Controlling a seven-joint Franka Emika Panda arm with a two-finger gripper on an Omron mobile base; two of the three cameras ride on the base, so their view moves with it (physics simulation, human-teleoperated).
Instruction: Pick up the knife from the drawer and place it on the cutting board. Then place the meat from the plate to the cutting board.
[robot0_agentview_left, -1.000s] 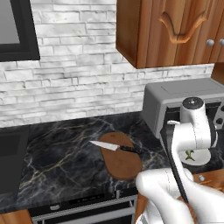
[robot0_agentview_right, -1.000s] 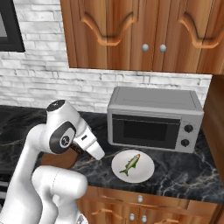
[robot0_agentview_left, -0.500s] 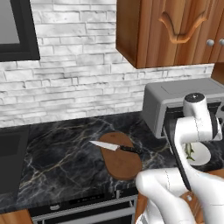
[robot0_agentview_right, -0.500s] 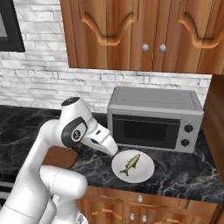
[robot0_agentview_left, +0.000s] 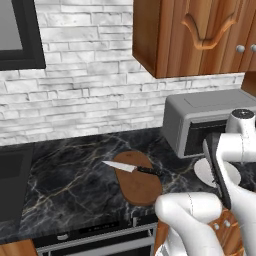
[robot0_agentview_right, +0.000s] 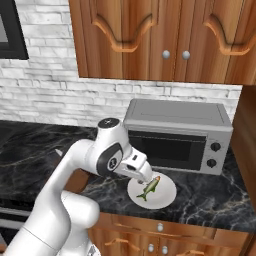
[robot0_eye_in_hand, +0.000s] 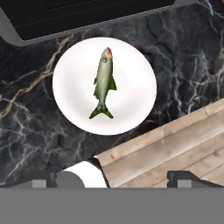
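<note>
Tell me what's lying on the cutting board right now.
The knife lies across the cutting board, blade tip past its left edge. The meat is on the plate. The arm hides the board's lower right edge.

We see a black marble counter (robot0_agentview_left: 75, 185) veined with pale lines running beneath a white brick wall (robot0_agentview_left: 85, 95). At the right, a grey toaster oven (robot0_agentview_right: 177, 135) with a dark glass door and two knobs stands far on the counter against the wall. Above it hang orange-brown wooden cabinets (robot0_agentview_right: 155, 40) with round silver knobs. At the far left we see a dark framed panel (robot0_agentview_left: 17, 35).
</note>
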